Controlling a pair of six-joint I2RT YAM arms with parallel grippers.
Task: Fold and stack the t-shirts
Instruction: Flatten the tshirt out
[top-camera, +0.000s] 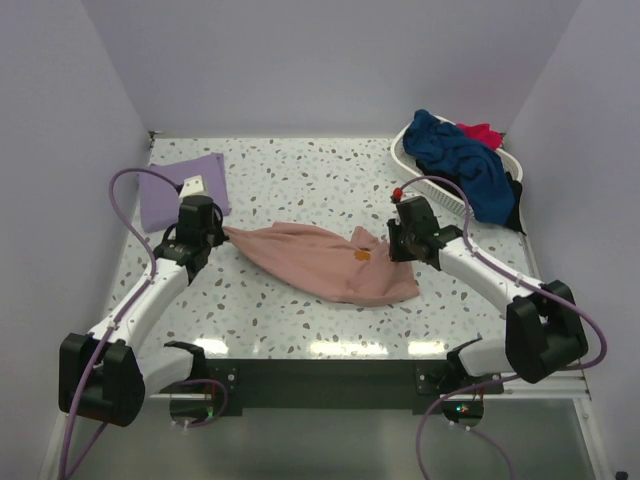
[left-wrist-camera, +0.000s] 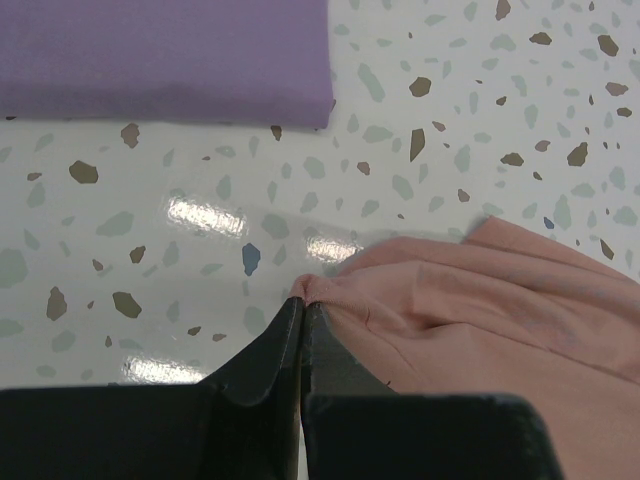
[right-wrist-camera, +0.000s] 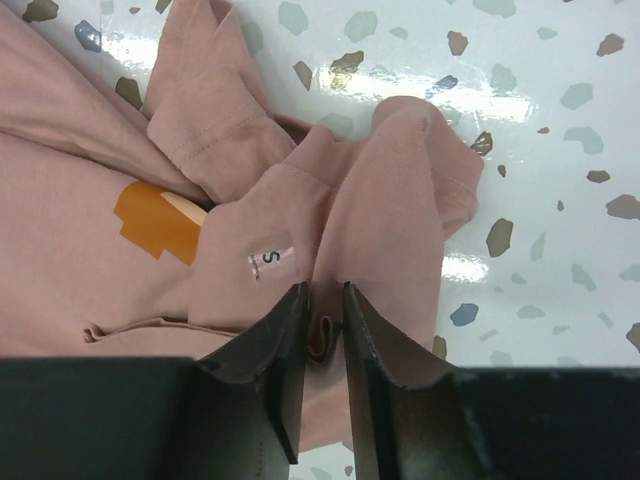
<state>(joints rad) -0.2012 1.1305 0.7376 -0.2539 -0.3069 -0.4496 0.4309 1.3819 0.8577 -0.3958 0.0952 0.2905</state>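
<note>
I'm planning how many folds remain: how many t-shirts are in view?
5. A pink one lies mid-table; a folded lavender one far left; a navy one, a red one and a black one heaped in the basket, possibly hiding more.

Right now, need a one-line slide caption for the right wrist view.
Right end effector closing on a bunched fold of the pink shirt beside its S size label, on the speckled table.

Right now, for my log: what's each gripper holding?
Left gripper: closed on the pink shirt.
Right gripper: closing on the same pink shirt.
</note>
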